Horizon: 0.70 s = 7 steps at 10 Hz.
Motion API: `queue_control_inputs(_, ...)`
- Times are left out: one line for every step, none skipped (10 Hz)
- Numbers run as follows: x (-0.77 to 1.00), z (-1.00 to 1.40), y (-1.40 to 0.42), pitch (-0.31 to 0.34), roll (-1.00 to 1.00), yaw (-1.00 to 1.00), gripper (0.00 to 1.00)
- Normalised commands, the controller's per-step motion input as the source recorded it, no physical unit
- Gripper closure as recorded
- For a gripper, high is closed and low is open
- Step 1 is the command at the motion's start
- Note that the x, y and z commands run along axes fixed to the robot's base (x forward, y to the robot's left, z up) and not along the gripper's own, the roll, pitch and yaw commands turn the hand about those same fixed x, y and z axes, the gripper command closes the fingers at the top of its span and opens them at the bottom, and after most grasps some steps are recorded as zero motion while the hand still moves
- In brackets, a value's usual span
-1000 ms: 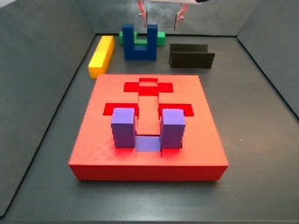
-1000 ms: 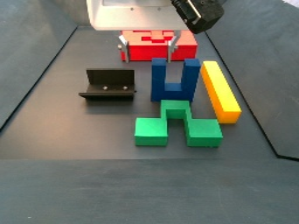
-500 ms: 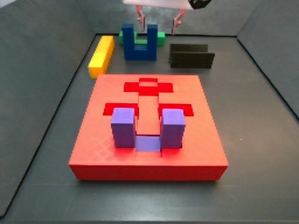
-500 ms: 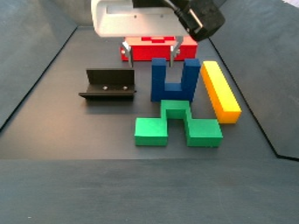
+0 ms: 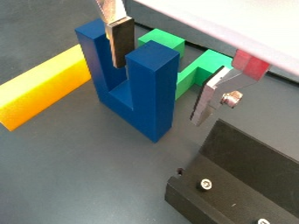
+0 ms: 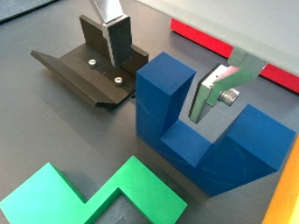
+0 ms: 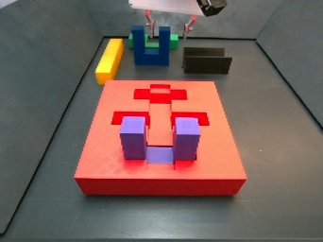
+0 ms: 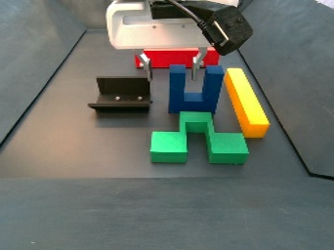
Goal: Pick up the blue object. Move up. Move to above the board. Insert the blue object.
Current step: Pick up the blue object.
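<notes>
The blue object [image 7: 153,55] stands upright on the dark floor at the far end, prongs up; it also shows in a side view [image 8: 193,93]. My gripper [image 8: 185,64] is open and low over it, seen too in a side view [image 7: 165,28]. In both wrist views one prong [image 5: 152,83] [image 6: 163,96] stands between the fingers, with a gap on each side. One finger [image 5: 114,39] hangs in the U's slot and the other finger [image 5: 208,101] is outside the prong. The red board [image 7: 111,161] lies apart from it, and its edge shows behind the gripper [image 8: 177,54].
A purple U-shaped block [image 7: 157,140] sits in the board. A yellow bar [image 8: 245,100] lies beside the blue object. A green block [image 8: 196,139] lies close on its other side. The fixture [image 8: 121,95] stands nearby [image 6: 87,70]. Grey walls enclose the floor.
My gripper has come down over the blue object, and its fingers now straddle one prong. The blocks have not moved.
</notes>
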Motion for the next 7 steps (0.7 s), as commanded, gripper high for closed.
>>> queue_control_inputs(0.0,0.0,0.11,0.0,0.0,0.0,0.0)
queue_control_inputs(0.0,0.0,0.0,0.0,0.0,0.0,0.0)
queue_control_inputs(0.0,0.0,0.0,0.0,0.0,0.0,1.0)
queue_control_inputs(0.0,0.0,0.0,0.0,0.0,0.0,1.0)
queue_control_inputs(0.0,0.0,0.0,0.0,0.0,0.0,1.0)
queue_control_inputs(0.0,0.0,0.0,0.0,0.0,0.0,1.0)
queue_control_inputs(0.0,0.0,0.0,0.0,0.0,0.0,1.0)
